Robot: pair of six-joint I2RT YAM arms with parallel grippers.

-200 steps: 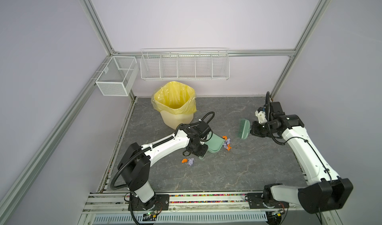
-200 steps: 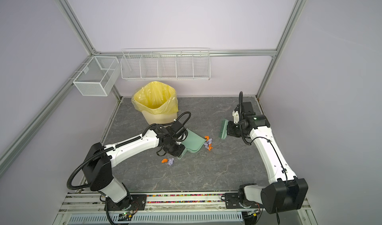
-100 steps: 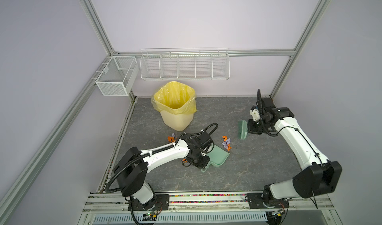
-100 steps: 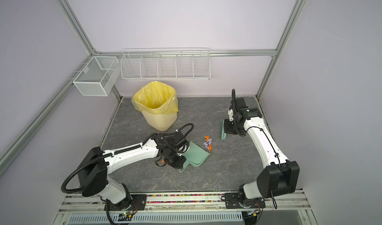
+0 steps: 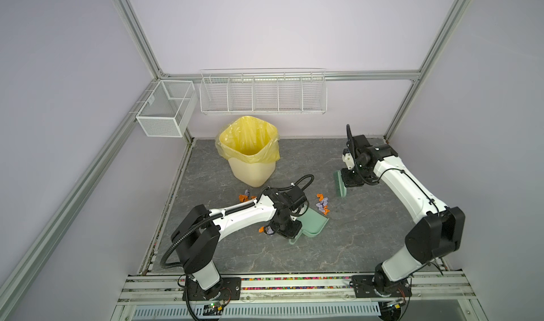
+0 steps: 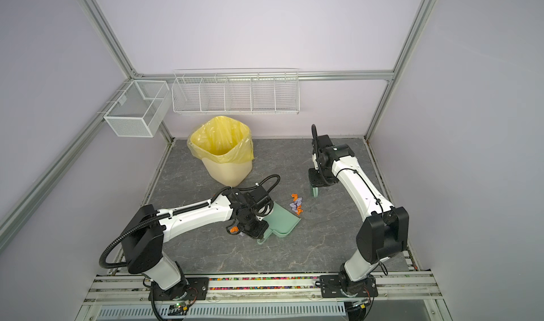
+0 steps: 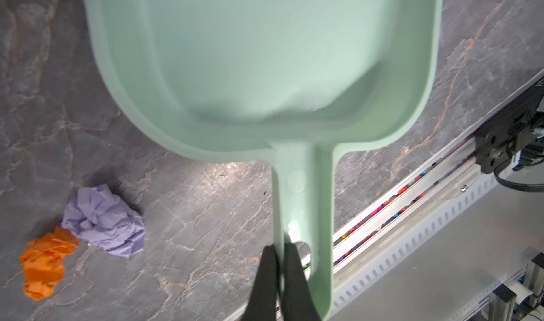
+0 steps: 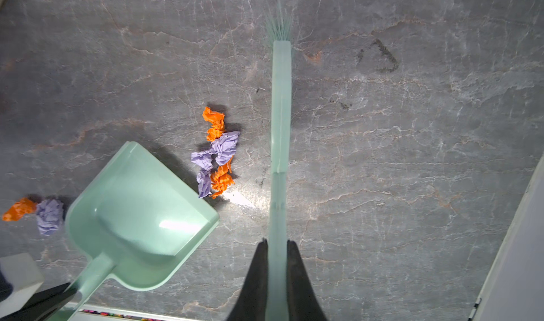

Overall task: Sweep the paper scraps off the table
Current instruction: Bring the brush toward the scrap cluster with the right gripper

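My left pincer [image 7: 279, 247] pinches the dustpan [image 8: 141, 210] handle, right pincer [image 8: 276, 241] the brush [image 8: 281, 98]; a hard stroke could flick the mid-frame paper scraps [image 8: 216, 154] past the pan.

My left arm [image 5: 244, 216] covers part of the paper scraps [image 5: 262, 230] in both top views; the dustpan [image 7: 265, 54] front runs off the left wrist view; in a top view the right end effector [image 6: 317, 184] hides most of the brush [image 6: 315, 192].
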